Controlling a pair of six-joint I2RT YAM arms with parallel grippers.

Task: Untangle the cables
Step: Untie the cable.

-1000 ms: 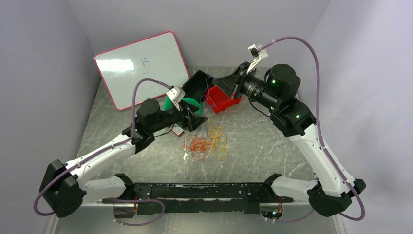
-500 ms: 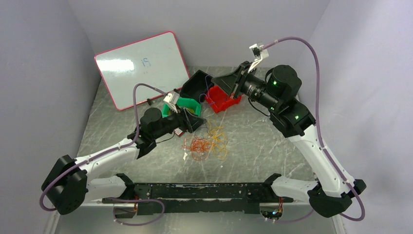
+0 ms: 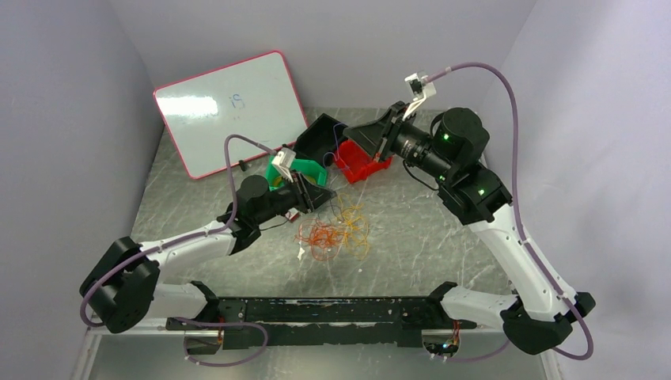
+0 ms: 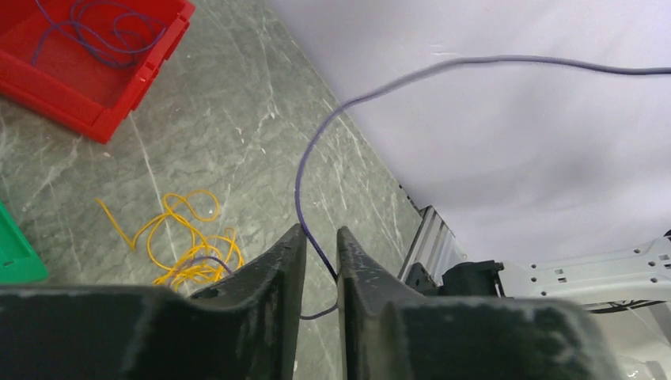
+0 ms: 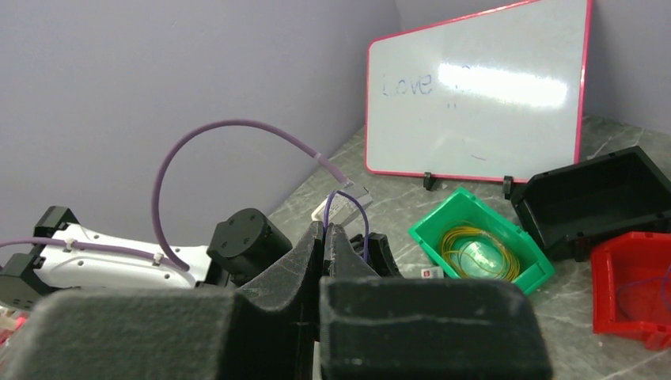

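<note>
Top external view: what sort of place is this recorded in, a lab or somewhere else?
Probably a robot lab test cell: a marbled table boxed in by plain lilac walls, a small whiteboard propped at the back, and coloured plastic bins near tangled cables.

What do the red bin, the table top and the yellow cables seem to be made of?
Red bin: probably moulded plastic, smooth, slightly glossy walls. Table top: grey with white veins, like marble or a marble-look laminate. Yellow cables: thin insulated wire, likely, lying in springy loops.
</note>
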